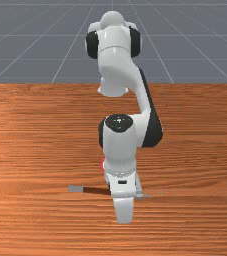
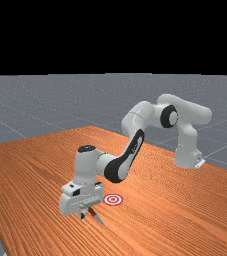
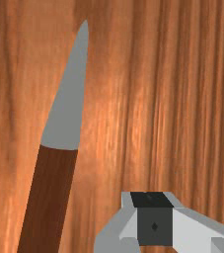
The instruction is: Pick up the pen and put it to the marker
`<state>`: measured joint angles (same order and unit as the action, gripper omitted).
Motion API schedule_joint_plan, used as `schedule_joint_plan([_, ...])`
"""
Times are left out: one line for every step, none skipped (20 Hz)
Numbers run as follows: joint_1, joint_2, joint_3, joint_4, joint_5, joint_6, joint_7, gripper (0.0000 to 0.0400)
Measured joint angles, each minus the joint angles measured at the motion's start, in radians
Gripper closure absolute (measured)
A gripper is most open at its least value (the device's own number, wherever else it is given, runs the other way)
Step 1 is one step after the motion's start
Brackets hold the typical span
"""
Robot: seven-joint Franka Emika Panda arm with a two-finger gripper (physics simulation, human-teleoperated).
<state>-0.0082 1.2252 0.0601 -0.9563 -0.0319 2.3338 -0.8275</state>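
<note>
Hiding most of marker in front view: arm. Wrist view crops pen; gripper closed beside.

Front cam faces arm across table; far cam, farther, faces table's corner, shares arm; wrist cam v. close, facing down.

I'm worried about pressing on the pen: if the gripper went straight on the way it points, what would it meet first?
Most likely the table, beside the brown and grey pen: the wrist view shows the gripper off to the pen's side. Its height above the wood is unclear.
</note>
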Motion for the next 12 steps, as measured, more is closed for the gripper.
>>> schedule_joint_plan([-0.018,0.0,0.001,0.0,0.001,0.0,-0.02,0.04])
schedule_joint_plan([-0.026,-0.002,-0.008,-0.003,0.005,0.003,0.002,0.04])
schedule_joint_plan([-0.021,-0.014,-0.022,-0.03,0.009,0.034,0.05,0.04])
schedule_joint_plan([-0.002,-0.003,-0.039,-0.005,0.012,0.007,0.116,0.04])
schedule_joint_plan([0.027,0.003,-0.057,0.007,0.014,0.0,0.197,0.04])
schedule_joint_plan([0.063,0.016,-0.071,0.033,0.015,-0.016,0.273,0.04])
schedule_joint_plan([0.09,0.027,-0.069,0.054,0.01,-0.025,0.289,0.04])
schedule_joint_plan([0.093,0.026,-0.044,0.05,0.002,-0.017,0.212,0.04])
schedule_joint_plan([0.1,0.024,-0.057,0.045,-0.016,-0.017,0.197,0.04])
schedule_joint_plan([0.063,0.017,-0.017,0.028,-0.003,-0.008,0.099,0.04])
schedule_joint_plan([0.032,0.014,-0.001,0.022,-0.005,-0.009,0.024,0.04])
schedule_joint_plan([0.001,0.012,0.006,0.02,-0.003,-0.01,-0.024,0.04])
